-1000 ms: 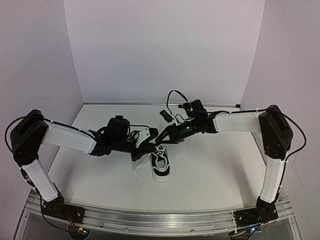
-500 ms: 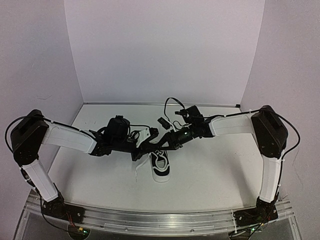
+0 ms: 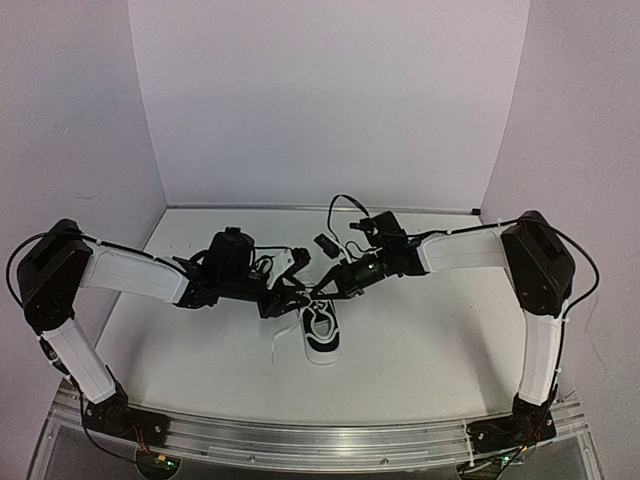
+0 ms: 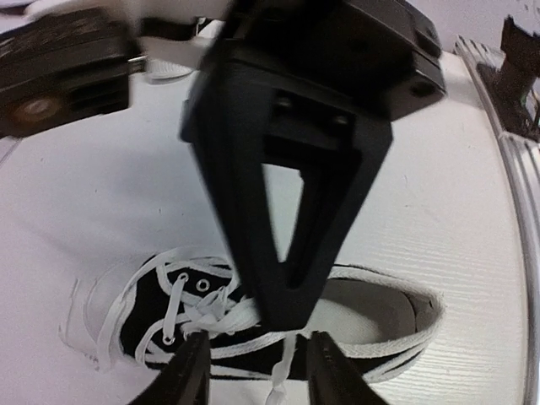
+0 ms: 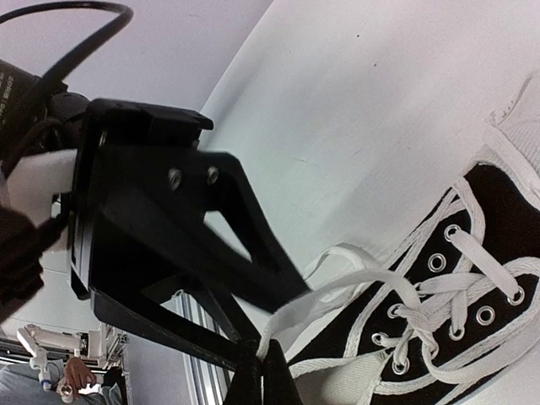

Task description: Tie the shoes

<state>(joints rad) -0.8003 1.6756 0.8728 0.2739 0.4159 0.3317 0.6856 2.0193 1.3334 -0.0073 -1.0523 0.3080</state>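
With the shoe (image 3: 322,330) mid-table (image 3: 450,340), the right gripper (image 5: 263,371) pinching a lace (image 5: 295,310) and the left gripper (image 4: 257,354) open astride it, the left should draw away, still open.

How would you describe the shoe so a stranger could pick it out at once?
Look at the white table, near its middle, where the two pairs of fingers meet. On their near side lies the sneaker: black with a white sole and laces, unlike the plain black fingers.
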